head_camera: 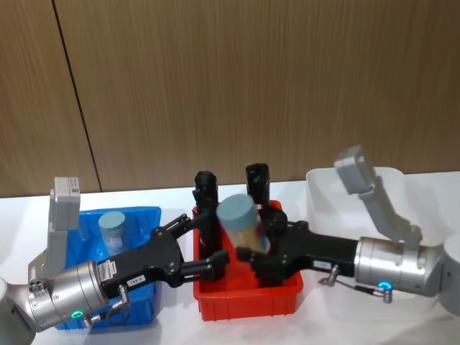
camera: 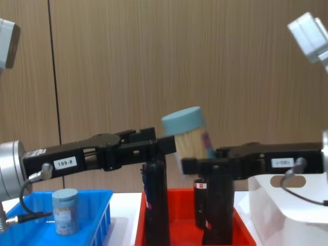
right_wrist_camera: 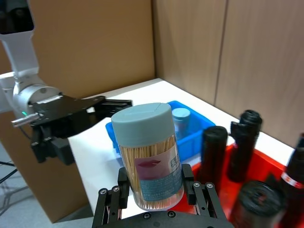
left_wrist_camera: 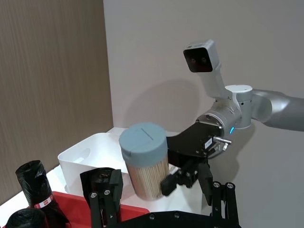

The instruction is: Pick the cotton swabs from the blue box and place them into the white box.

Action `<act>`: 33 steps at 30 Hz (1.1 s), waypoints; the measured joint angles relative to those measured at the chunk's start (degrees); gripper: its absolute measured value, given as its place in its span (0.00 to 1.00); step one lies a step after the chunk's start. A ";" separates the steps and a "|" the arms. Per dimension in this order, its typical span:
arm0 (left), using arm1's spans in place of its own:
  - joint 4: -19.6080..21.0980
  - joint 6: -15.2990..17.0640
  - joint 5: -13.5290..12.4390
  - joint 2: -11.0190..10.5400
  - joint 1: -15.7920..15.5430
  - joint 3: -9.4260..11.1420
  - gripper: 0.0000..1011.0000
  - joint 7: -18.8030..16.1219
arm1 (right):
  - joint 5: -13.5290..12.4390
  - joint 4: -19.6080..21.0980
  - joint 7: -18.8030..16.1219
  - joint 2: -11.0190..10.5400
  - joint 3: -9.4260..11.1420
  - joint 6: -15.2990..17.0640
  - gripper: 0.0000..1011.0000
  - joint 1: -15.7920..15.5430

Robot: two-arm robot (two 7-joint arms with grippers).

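A clear tub of cotton swabs (head_camera: pixel 241 219) with a pale-blue lid hangs tilted above the red crate, and my right gripper (head_camera: pixel 259 241) is shut on its lower body. In the right wrist view the tub (right_wrist_camera: pixel 149 152) sits between the two pads (right_wrist_camera: pixel 187 185). My left gripper (head_camera: pixel 212 237) is open just left of the tub, its fingers (left_wrist_camera: pixel 102 187) spread wide on either side. Another tub of cotton swabs (head_camera: pixel 113 228) stands in the blue box (head_camera: pixel 147 215) at the left. At the right, behind my right arm, is the white box (head_camera: pixel 320 188).
The red crate (head_camera: pixel 248 298) sits between the two boxes and holds several tall rolls of black plastic bags, right beneath the held tub. A brown panelled wall closes the back of the white table.
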State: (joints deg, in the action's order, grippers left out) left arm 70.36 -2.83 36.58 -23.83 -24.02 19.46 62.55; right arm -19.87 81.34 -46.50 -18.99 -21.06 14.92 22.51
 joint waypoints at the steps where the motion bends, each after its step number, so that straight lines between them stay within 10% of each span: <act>1: 0.00 0.00 0.00 0.00 0.00 0.00 0.99 0.00 | -0.17 -0.02 0.09 -0.11 0.10 -0.11 0.65 -0.03; 19: 0.00 0.00 0.00 0.00 0.00 0.00 0.99 0.00 | -4.02 -2.34 3.58 -4.73 4.71 -2.81 0.65 -0.41; 33: 0.00 0.00 0.00 0.00 0.00 0.00 0.99 0.00 | -1.64 -9.72 7.45 -6.09 6.98 -4.93 0.65 3.04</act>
State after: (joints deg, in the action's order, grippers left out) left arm 70.36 -2.83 36.58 -23.83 -24.02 19.45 62.55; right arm -21.51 71.62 -39.05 -25.08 -14.09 9.99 25.55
